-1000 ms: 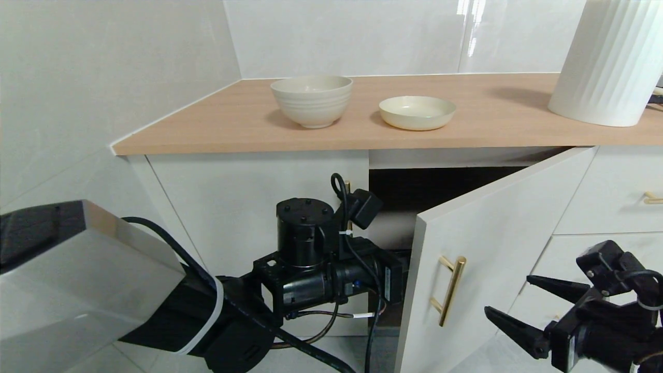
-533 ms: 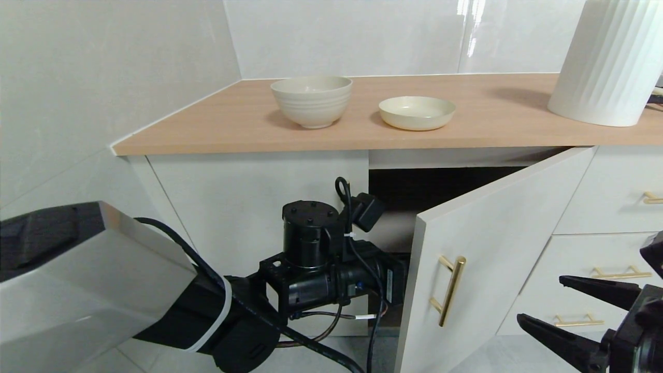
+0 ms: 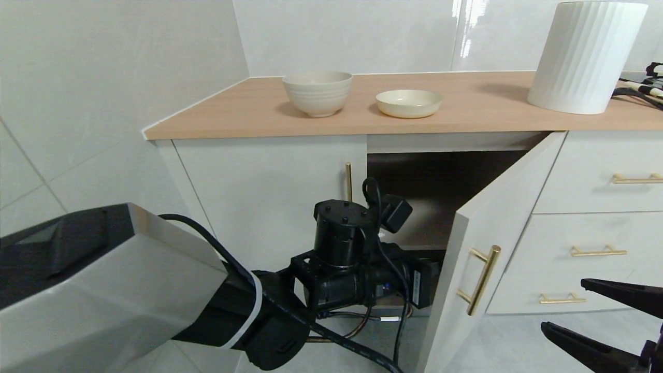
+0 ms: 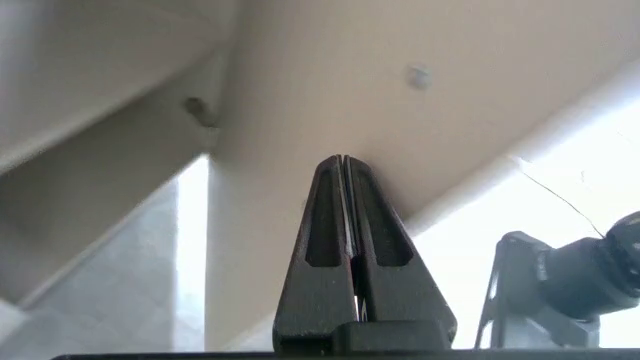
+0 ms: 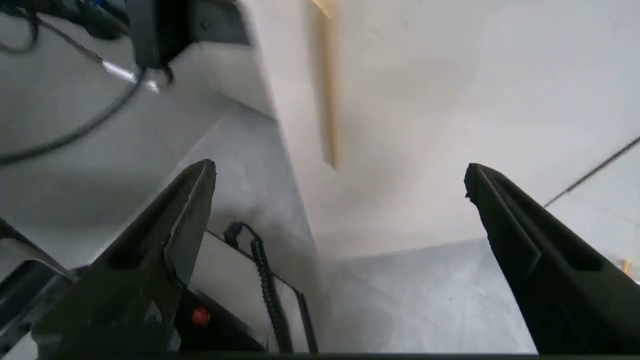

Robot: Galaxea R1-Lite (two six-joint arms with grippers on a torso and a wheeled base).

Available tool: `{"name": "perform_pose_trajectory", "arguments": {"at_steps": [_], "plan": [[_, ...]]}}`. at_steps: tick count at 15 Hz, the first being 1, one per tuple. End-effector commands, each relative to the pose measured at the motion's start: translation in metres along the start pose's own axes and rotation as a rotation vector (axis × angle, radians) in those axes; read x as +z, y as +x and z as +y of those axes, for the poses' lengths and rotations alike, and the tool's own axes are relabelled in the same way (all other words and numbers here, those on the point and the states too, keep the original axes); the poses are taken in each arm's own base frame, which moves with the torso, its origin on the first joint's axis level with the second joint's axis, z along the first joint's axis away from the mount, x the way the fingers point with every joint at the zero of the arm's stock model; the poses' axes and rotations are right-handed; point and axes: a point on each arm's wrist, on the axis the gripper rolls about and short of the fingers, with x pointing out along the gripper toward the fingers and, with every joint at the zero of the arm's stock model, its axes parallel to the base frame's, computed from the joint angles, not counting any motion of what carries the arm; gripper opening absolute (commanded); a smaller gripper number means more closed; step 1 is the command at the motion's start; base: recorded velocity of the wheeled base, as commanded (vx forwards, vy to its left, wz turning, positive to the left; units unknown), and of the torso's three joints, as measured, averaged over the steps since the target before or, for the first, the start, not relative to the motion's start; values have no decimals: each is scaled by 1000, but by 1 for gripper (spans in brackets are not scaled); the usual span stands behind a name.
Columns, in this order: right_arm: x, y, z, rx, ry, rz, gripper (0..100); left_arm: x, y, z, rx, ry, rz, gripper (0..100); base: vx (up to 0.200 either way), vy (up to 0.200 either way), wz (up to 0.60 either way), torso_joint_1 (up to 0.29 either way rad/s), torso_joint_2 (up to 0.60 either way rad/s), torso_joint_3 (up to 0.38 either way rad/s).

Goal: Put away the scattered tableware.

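L arm (image 3: 342,243) low, stretched fwd; L tool (image 4: 343,240) pinched closed (fingers touching); R tool (image 3: 562,303) spread wide.

A wooden countertop (image 3: 248,116) is seen running along a tiled wall (image 3: 342,31) and into a corner at the robot's left; it is carried by a white cabinet (image 3: 259,181). A ribbed cream bowl (image 3: 317,92) is set upright on it towards the left end; a shallow dish (image 3: 408,102) is placed near the bowl on its right, apart from it; a tall ribbed white container (image 3: 585,57) is stood well to the right, nearer the wall; dark cables (image 3: 639,88) are laid just beside that container at the right edge.
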Motion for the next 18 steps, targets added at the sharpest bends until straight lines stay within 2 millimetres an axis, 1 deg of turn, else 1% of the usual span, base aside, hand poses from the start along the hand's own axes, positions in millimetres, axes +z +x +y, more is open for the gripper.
{"name": "perform_pose_trajectory", "arguments": {"at_steps": [1, 2, 7, 10, 12, 13, 14, 15, 16, 18], "plan": [[4, -8, 0, 5, 0, -37, 100, 0, 4, -7, -15, 6, -2, 0, 0, 0, 0, 0, 0, 0], [5, -8, 0, 13, 0, -41, 100, -1, 5, -12, -24, 8, 3, 0, 0, 0, 0, 0, 0, 0], [6, -12, 1, 40, -1, -57, 100, 3, 10, -22, -37, 8, 27, 0, 0, 0, 0, 0, 0, 0], [8, -18, 2, 102, -4, -86, 100, 5, 16, -28, -50, 13, 30, 0, -200, 0, 0, 6, 2, 2], [9, -28, 5, 216, -9, -123, 100, 0, 32, -42, -89, 21, 51, 0, 0, 0, 0, 0, 0, 0], [8, -29, 5, 227, -9, -118, 100, -2, 38, -51, -108, 25, 64, 0, 0, 0, 0, 0, 0, 0], [7, -30, 5, 231, -9, -110, 100, -3, 45, -64, -133, 28, 91, 0, 0, 0, 0, 0, 0, 0], [7, -30, 5, 231, -9, -110, 100, -3, 45, -64, -133, 28, 91, 0, 0, 0, 0, 0, 0, 0], [7, -30, 5, 246, -9, -109, 100, 1, 49, -82, -166, 36, 103, 0, 0, 0, 0, 0, 0, 0], [6, -29, 5, 251, -8, -105, 100, 6, 49, -87, -179, 40, 91, 0, 0, 0, 0, 0, 0, 0]]}}
